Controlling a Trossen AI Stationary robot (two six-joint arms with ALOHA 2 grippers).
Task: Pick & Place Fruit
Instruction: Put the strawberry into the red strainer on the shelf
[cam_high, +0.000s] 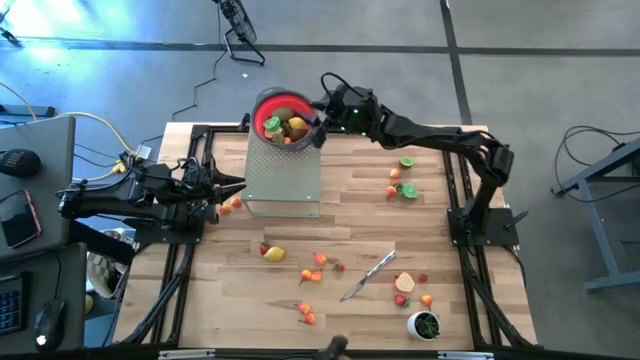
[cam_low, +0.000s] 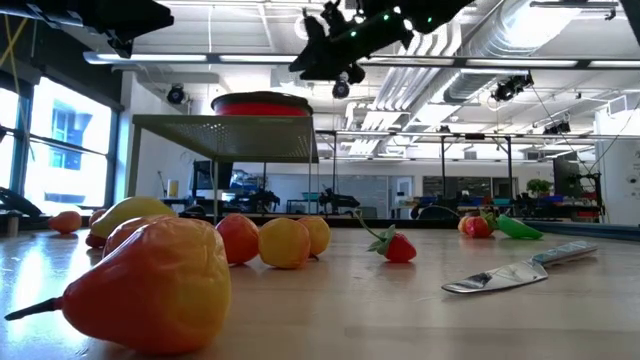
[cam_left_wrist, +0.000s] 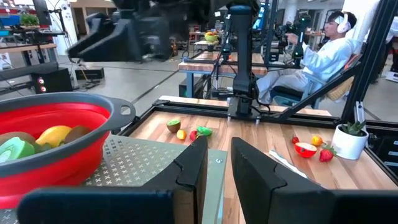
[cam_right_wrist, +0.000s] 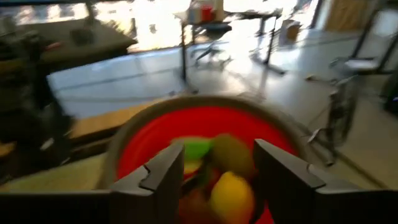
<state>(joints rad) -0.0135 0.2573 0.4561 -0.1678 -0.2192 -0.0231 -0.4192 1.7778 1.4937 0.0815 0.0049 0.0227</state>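
A red bowl with a grey rim stands on a perforated metal stand at the table's far side. It holds several fruit pieces, yellow, green and brownish. My right gripper hovers open just above the bowl's right rim, with nothing between its fingers. More fruit lies loose on the wood: a yellow piece, orange and red ones, green ones. My left gripper waits level at the table's left edge, slightly open with nothing in it.
A silver knife lies near the table's front right, beside a halved fruit. A small white cup with green contents stands at the front right corner. A person sits in the room beyond the table.
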